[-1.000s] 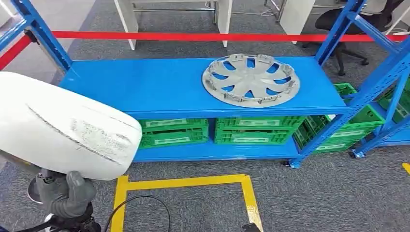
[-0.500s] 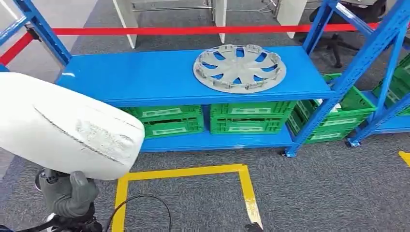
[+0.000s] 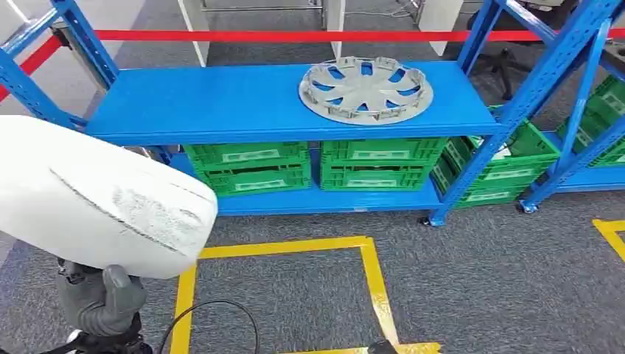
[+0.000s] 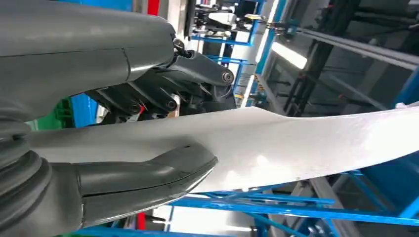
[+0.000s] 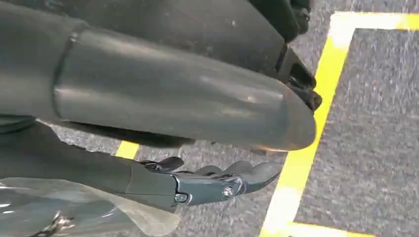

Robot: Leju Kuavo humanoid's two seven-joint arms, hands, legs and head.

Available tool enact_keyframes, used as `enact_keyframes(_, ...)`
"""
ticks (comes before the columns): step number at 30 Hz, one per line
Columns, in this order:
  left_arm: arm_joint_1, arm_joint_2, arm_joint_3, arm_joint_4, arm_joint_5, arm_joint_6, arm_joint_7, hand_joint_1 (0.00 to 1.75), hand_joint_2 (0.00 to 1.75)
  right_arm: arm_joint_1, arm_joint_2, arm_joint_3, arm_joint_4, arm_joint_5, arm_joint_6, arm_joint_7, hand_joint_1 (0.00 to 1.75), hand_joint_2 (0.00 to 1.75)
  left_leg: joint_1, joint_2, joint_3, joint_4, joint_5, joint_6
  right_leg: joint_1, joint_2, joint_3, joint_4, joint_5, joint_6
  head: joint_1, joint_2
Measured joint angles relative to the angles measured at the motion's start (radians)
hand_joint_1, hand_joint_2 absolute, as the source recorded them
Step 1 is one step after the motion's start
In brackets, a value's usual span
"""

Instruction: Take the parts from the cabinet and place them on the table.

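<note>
A large white curved panel (image 3: pixel 96 199) fills the lower left of the head view, and my left hand (image 3: pixel 99 299) grips it from below. In the left wrist view the same white panel (image 4: pixel 296 145) is clamped between the thick thumb (image 4: pixel 148 173) and the darker fingers (image 4: pixel 163 94). A grey hubcap (image 3: pixel 365 90) lies flat on the top board of the blue shelf rack (image 3: pixel 221 103), far ahead of the hand. My right hand (image 5: pixel 217 185) hangs over the carpet, its fingers stretched out with nothing in them.
Green crates (image 3: pixel 247 166) fill the rack's lower level, with more in a second rack (image 3: pixel 516 166) to the right. A red barrier bar (image 3: pixel 295 35) runs behind. Yellow tape (image 3: pixel 372 276) marks a box on the grey carpet, and white table legs (image 3: pixel 193 29) stand beyond.
The whole picture has shifted, so the camera moved: the rack now sits higher and more of the carpet shows. The panel stays in my left hand.
</note>
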Motion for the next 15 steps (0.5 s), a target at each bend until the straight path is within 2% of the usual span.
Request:
enact_keyframes(1, 0.001, 0.0, 0.0, 0.0, 0.0, 0.0, 0.0, 1.75, 1.75, 0.002, 0.0, 0.0, 0.0, 0.001, 0.0, 0.0, 0.0, 0.0, 0.0, 0.001, -0.014, 0.0, 0.011, 0.009, 0.0, 0.001, -0.019, 0.05, -0.068, 0.004, 0.008, 0.0)
enact_keyframes(2, 0.002, 0.0, 0.0, 0.0, 0.0, 0.0, 0.0, 1.75, 1.75, 0.002, 0.0, 0.0, 0.0, 0.001, 0.001, 0.0, 0.0, 0.0, -0.002, 0.002, -0.029, 0.001, 0.022, 0.01, -0.001, 0.001, -0.032, 0.12, -0.127, 0.007, 0.008, 0.0)
enact_keyframes(3, 0.002, 0.0, 0.0, 0.0, 0.0, 0.0, 0.001, 1.75, 1.75, 0.001, 0.0, 0.0, 0.0, 0.0, 0.002, 0.0, 0.0, 0.0, -0.003, 0.002, -0.043, 0.002, 0.034, 0.011, -0.001, 0.001, -0.045, 0.192, -0.167, 0.011, 0.007, 0.0)
enact_keyframes(4, 0.003, 0.0, 0.0, 0.0, 0.001, 0.001, 0.001, 1.75, 1.75, 0.0, 0.0, 0.0, 0.0, -0.001, 0.004, 0.0, 0.0, 0.0, -0.003, 0.002, -0.063, 0.003, 0.047, 0.01, 0.0, 0.001, -0.052, 0.252, -0.173, 0.014, 0.01, 0.0)
enact_keyframes(5, 0.005, 0.0, 0.0, 0.0, 0.001, 0.004, 0.002, 1.75, 1.75, 0.001, 0.0, 0.0, 0.0, -0.003, 0.005, 0.001, 0.0, 0.0, -0.004, 0.002, -0.082, 0.005, 0.058, 0.009, -0.001, 0.001, -0.044, 0.277, -0.136, 0.015, 0.009, 0.0)
enact_keyframes(6, 0.006, 0.0, 0.001, 0.0, 0.003, 0.008, 0.001, 1.75, 1.75, 0.002, 0.0, 0.0, 0.0, -0.009, 0.007, 0.004, 0.0, 0.0, -0.003, 0.007, -0.099, 0.007, 0.068, 0.007, -0.001, 0.0, -0.023, 0.269, -0.078, 0.017, 0.01, 0.0)
enact_keyframes(7, 0.006, 0.0, 0.002, 0.0, 0.004, 0.011, 0.001, 1.75, 1.75, 0.001, 0.0, -0.002, 0.0, -0.011, 0.008, 0.006, 0.0, 0.0, -0.003, 0.011, -0.116, 0.013, 0.077, 0.004, -0.002, -0.001, 0.013, 0.233, -0.025, 0.017, 0.01, 0.0)
enact_keyframes(8, 0.006, 0.0, 0.002, 0.0, 0.004, 0.013, 0.001, 1.75, 1.75, 0.0, 0.0, -0.002, 0.0, -0.013, 0.009, 0.007, 0.0, 0.0, -0.002, 0.014, -0.13, 0.02, 0.084, 0.0, -0.002, -0.008, 0.064, 0.167, -0.007, 0.018, 0.01, 0.0)
enact_keyframes(9, 0.007, -0.001, 0.002, 0.0, 0.004, 0.014, 0.001, 1.75, 1.75, -0.002, 0.0, -0.002, 0.0, -0.016, 0.011, 0.008, 0.0, 0.0, -0.005, 0.016, -0.134, 0.029, 0.089, -0.005, -0.002, -0.035, 0.131, 0.075, -0.035, 0.019, 0.01, 0.0)
enact_keyframes(10, 0.008, -0.002, 0.002, -0.001, 0.006, 0.015, 0.001, 1.75, 1.75, -0.005, 0.0, -0.003, 0.0, -0.019, 0.014, 0.009, 0.0, 0.0, -0.009, 0.021, -0.142, 0.044, 0.09, -0.008, 0.001, -0.055, 0.214, -0.041, -0.073, 0.017, 0.013, 0.0)
enact_keyframes(11, 0.008, -0.002, 0.003, -0.002, 0.008, 0.015, 0.0, 1.75, 1.75, -0.009, 0.0, -0.005, 0.0, -0.021, 0.016, 0.01, 0.0, 0.0, -0.01, 0.03, -0.145, 0.05, 0.096, -0.015, 0.001, -0.046, 0.216, -0.076, -0.103, 0.002, 0.01, 0.0)
enact_keyframes(13, 0.007, -0.003, 0.003, -0.002, 0.009, 0.015, 0.001, 1.75, 1.75, -0.008, 0.0, -0.011, 0.0, -0.026, 0.02, 0.01, 0.0, 0.0, -0.006, 0.048, -0.149, 0.049, 0.109, -0.026, 0.005, -0.026, 0.202, -0.068, -0.1, -0.014, 0.01, 0.0)
enact_keyframes(14, 0.007, -0.003, 0.003, -0.002, 0.009, 0.015, 0.001, 1.75, 1.75, -0.005, 0.0, -0.012, 0.0, -0.026, 0.021, 0.011, 0.0, 0.0, -0.006, 0.051, -0.151, 0.052, 0.108, -0.03, 0.001, -0.02, 0.199, -0.072, -0.09, -0.028, 0.01, 0.0)
enact_keyframes(15, 0.007, -0.003, 0.003, -0.002, 0.009, 0.015, 0.001, 1.75, 1.75, -0.002, 0.0, -0.015, 0.0, -0.027, 0.022, 0.012, 0.0, 0.0, -0.001, 0.03, -0.156, 0.066, 0.078, -0.04, 0.0, -0.017, 0.194, -0.072, -0.084, -0.034, 0.009, 0.0)
